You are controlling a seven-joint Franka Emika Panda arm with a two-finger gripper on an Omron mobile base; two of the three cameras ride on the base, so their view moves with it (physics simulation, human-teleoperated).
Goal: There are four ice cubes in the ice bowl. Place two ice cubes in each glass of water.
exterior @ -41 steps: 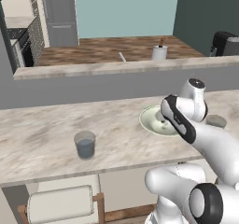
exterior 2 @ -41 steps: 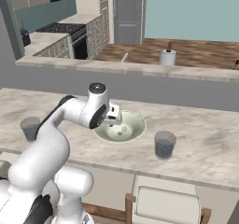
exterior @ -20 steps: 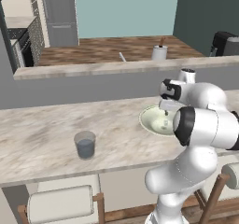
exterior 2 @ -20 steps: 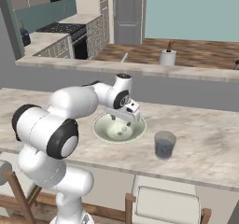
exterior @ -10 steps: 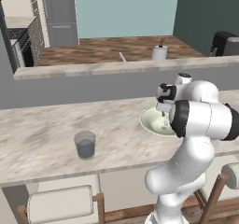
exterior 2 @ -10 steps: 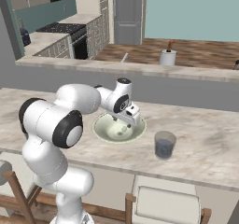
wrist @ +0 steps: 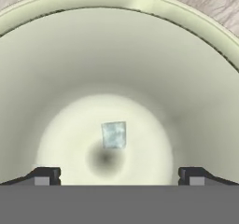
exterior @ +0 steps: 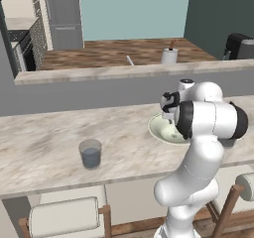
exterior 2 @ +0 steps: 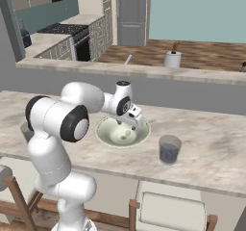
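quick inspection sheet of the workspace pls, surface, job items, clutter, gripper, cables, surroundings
surface: marbled counter, nothing spilled
job's things: ice bowl mid-counter; one ice cube on its floor; glass of water and second glass either side
clutter: white mug with stick behind rear ledge
grippers: gripper open, over the bowl, cube below its fingertips
cables: nothing seen
surroundings: stools below counter, stove behind

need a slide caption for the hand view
Open gripper above a translucent whitish ice cube in the pale cream-green bowl.
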